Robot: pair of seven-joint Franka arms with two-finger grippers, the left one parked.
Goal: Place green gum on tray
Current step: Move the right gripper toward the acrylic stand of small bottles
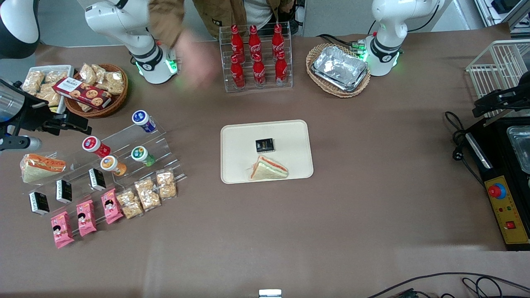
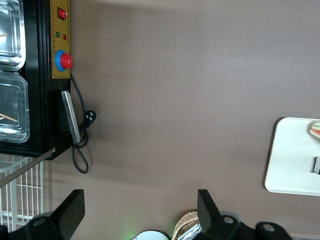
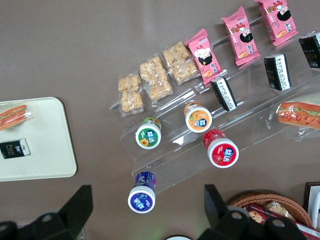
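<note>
The green gum lies on a step of the clear display rack, beside the orange-lidded bottle; it also shows in the right wrist view. The cream tray lies at the table's middle and holds a small black box and a wrapped sandwich. The tray also shows in the right wrist view and the left wrist view. My right gripper hangs open and empty above the rack at the working arm's end, well apart from the green gum. In the right wrist view the gripper has the blue-lidded bottle between its spread fingers, far below.
The rack also holds a red-lidded bottle, black boxes, pink packets and snack bags. A snack basket, a cola rack and a foil pan in a basket stand farther back. A person's blurred hand reaches over the table.
</note>
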